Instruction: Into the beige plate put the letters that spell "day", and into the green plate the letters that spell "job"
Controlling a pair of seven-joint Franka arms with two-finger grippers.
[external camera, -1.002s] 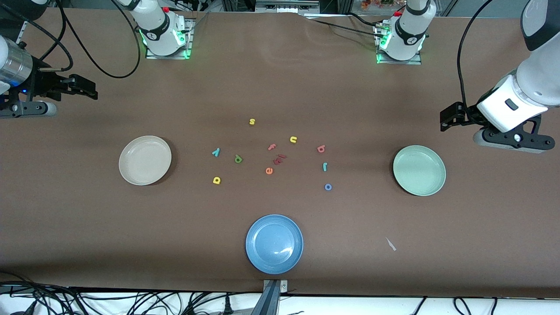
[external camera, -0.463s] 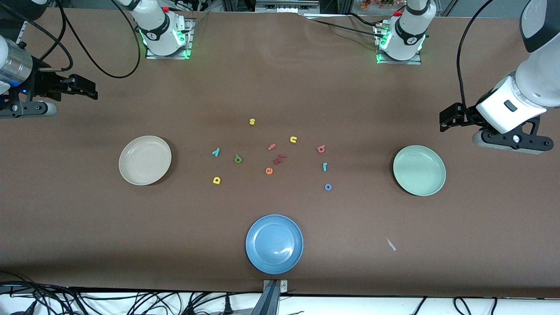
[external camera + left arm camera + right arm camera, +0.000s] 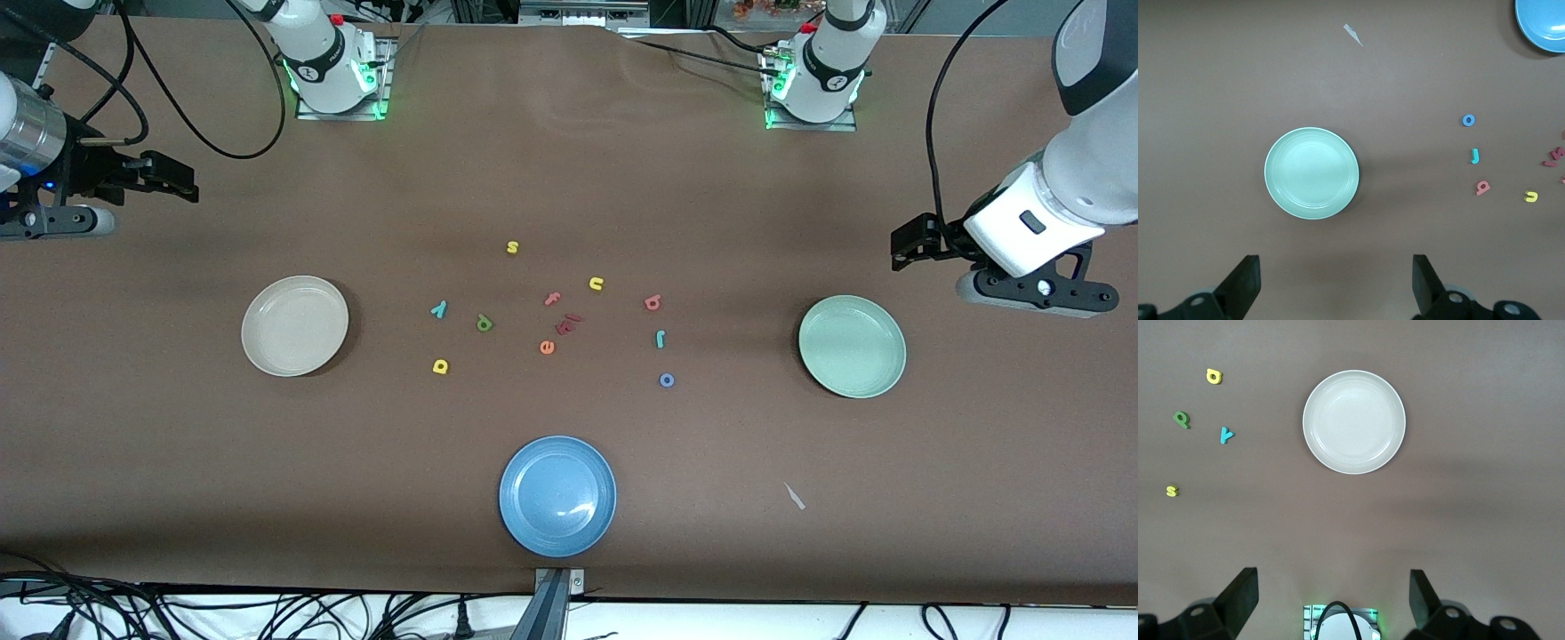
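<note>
Shifted since a second ago: only the left gripper (image 3: 900, 248), eased slightly toward the table's middle; letters and plates unchanged.

Right gripper (image 3: 185, 180): jaws wide, empty, waiting. Beige plate (image 3: 295, 325) near it, bare; "day" letters (image 3: 439, 309) past the plate.

"Job" letters (image 3: 661, 339): loose, well short of the left gripper.

Green plate (image 3: 852, 346): bare, just off the left gripper; jaws wide, empty, ready.

Left pincer (image 3: 902, 244), wide open, slightly lower and nearer the green plate (image 3: 852, 346).
</note>
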